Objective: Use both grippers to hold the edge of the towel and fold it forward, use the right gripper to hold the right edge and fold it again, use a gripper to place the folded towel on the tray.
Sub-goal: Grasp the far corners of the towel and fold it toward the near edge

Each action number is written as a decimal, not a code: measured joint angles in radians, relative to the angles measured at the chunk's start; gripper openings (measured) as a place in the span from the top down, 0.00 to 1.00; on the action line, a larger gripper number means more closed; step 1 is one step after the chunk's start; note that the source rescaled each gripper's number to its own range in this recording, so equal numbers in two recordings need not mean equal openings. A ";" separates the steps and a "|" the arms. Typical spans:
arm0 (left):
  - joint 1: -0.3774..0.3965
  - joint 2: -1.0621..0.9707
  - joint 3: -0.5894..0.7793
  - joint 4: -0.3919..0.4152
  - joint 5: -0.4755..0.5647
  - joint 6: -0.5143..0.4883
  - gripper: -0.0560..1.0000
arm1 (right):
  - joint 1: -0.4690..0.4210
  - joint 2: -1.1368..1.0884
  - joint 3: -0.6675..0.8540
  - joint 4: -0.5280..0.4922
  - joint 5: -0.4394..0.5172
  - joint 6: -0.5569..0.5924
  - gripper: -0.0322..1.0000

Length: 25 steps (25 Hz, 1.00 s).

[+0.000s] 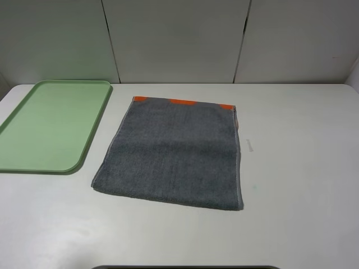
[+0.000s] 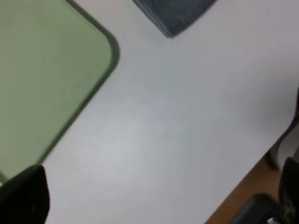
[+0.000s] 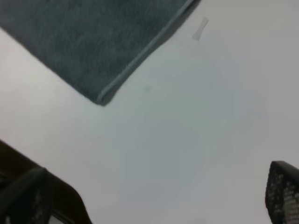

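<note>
Fingers (image 2: 23, 198) on both sides gape, empty; the dark grey terry towel (image 1: 174, 154) lies flat on the white bench (image 1: 303, 168) beside the pale green rectangular plastic tray (image 1: 50, 129). Pinching one layer only would likely skew the fold.

Dark grey towel (image 1: 174, 157), orange stripe; pale green tray (image 1: 50, 129).

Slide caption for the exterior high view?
Dark grey terry towel, orange stripe at its far edge, lies on a white table beside a pale green plastic tray.
</note>
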 joint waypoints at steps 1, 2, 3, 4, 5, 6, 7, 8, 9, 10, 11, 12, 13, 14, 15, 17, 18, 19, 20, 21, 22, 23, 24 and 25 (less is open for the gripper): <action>-0.033 0.025 0.000 0.019 -0.001 0.002 0.01 | 0.000 0.005 0.000 0.000 0.000 -0.013 0.00; -0.065 0.044 0.000 0.044 -0.001 0.009 0.01 | 0.000 0.008 0.000 0.000 0.000 -0.027 0.00; -0.092 0.066 0.000 0.073 -0.002 0.016 0.01 | 0.000 0.012 0.000 0.000 0.001 -0.038 0.00; -0.122 0.088 0.000 0.097 -0.003 0.023 0.01 | 0.000 0.013 0.000 0.000 0.001 -0.049 0.00; -0.152 0.106 0.000 0.128 -0.004 0.026 0.01 | 0.000 0.013 0.000 0.000 0.000 -0.057 0.00; -0.175 0.127 0.000 0.160 -0.005 0.026 0.01 | 0.000 0.013 0.000 0.000 0.000 -0.068 0.00; -0.200 0.148 0.000 0.192 -0.010 0.027 0.01 | 0.000 0.013 0.000 0.000 0.000 -0.084 0.00; -0.222 0.170 0.000 0.217 -0.015 0.029 0.01 | 0.000 0.015 0.000 0.000 0.000 -0.107 0.00; -0.242 0.189 0.000 0.244 -0.020 0.029 0.01 | 0.000 0.015 0.000 0.000 0.000 -0.128 0.00; -0.258 0.211 0.000 0.269 -0.026 0.029 0.01 | 0.000 0.015 0.000 0.000 0.000 -0.157 0.00; -0.274 0.233 0.000 0.287 -0.033 0.029 0.01 | 0.000 0.015 0.000 0.000 0.000 -0.185 0.00; -0.290 0.253 0.000 0.305 -0.044 0.029 0.01 | 0.000 0.018 0.000 0.000 -0.002 -0.207 0.00; -0.305 0.270 0.000 0.322 -0.053 0.029 0.01 | 0.000 0.022 0.000 0.004 -0.003 -0.231 0.00; -0.317 0.287 0.000 0.336 -0.069 0.029 0.01 | 0.000 0.032 0.000 0.012 -0.005 -0.250 0.00; -0.332 0.303 0.000 0.347 -0.079 0.029 0.01 | 0.000 0.047 -0.001 0.022 -0.006 -0.266 0.00; -0.354 0.328 0.000 0.363 -0.108 0.029 0.01 | 0.000 0.087 -0.003 0.052 -0.015 -0.294 0.00; -0.363 0.339 0.000 0.366 -0.124 0.029 0.01 | 0.000 0.111 -0.003 0.070 -0.023 -0.307 0.00; -0.369 0.349 0.000 0.367 -0.138 0.029 0.01 | 0.000 0.137 -0.003 0.082 -0.034 -0.318 0.00; -0.373 0.357 0.000 0.369 -0.154 0.029 0.01 | 0.000 0.158 -0.003 0.095 -0.048 -0.328 0.00; -0.375 0.366 0.000 0.369 -0.166 0.029 0.01 | 0.000 0.184 -0.003 0.107 -0.058 -0.337 0.00; -0.376 0.375 0.000 0.369 -0.184 0.029 0.01 | 0.000 0.211 -0.003 0.114 -0.069 -0.346 0.00; -0.376 0.382 0.000 0.370 -0.199 0.029 0.01 | 0.000 0.232 -0.003 0.122 -0.077 -0.349 0.00; -0.376 0.390 0.000 0.370 -0.216 0.029 0.01 | 0.000 0.258 -0.003 0.131 -0.079 -0.352 0.00; -0.376 0.400 0.000 0.370 -0.234 0.029 0.01 | 0.000 0.280 -0.003 0.145 -0.079 -0.356 0.00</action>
